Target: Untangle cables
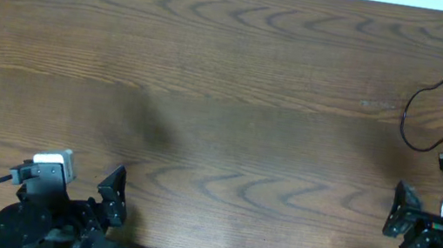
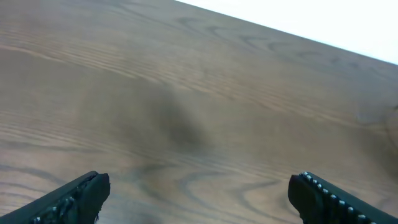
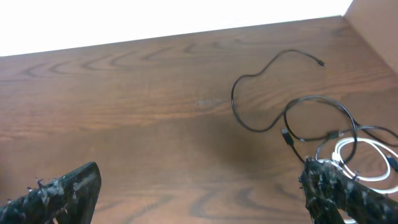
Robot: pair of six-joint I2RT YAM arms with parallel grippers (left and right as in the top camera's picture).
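Right tool stood with its two fingers spread wide and nothing between them. The cables lay on the desk ahead of it and to its right, apart from both fingers except where the white one ran close beside the right finger. The left tool was likewise spread wide over bare wood, far across the desk from the cords.

In the right wrist view, one thin black cable curved in an open loop and ended in a small plug farther out. A second black cable made a rounder loop nearer the tool, crossing over a single white cable that was coiled in a ring. Two black runs and one white could be counted, but whether more black cords lay in the pile I could not tell.
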